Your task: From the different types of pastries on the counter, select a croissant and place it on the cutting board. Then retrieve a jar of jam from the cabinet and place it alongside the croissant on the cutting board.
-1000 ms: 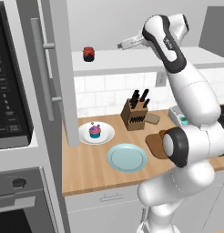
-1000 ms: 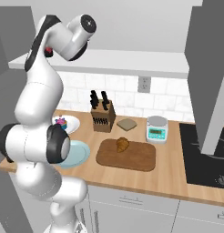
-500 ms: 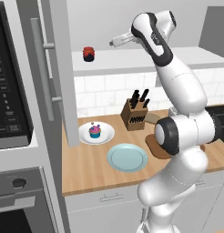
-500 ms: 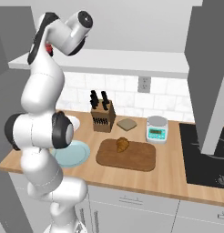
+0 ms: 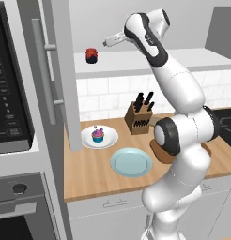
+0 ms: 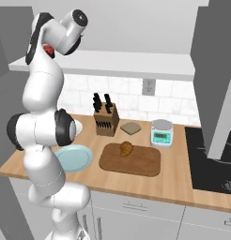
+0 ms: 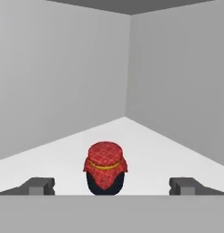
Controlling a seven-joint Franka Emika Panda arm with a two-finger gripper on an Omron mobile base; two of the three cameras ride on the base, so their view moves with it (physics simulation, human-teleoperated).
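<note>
The jar of jam stands on the white shelf of the open cabinet, with a red checked cloth cap over a dark body. My gripper hangs just right of it at shelf height, open and empty. In the hand view the jar sits straight ahead, centred between the wide-apart fingertips of the gripper. The croissant lies on the dark cutting board. The cupcake rests on a white plate on the counter.
The cabinet door's long bar handle hangs left of the jar. A light blue plate, a knife block, a kitchen scale and a flat brown slice stand on the counter. A black hob is at right.
The arm has swung left along the shelf, bringing the open gripper closer to the jar. Nothing on the counter has moved.
</note>
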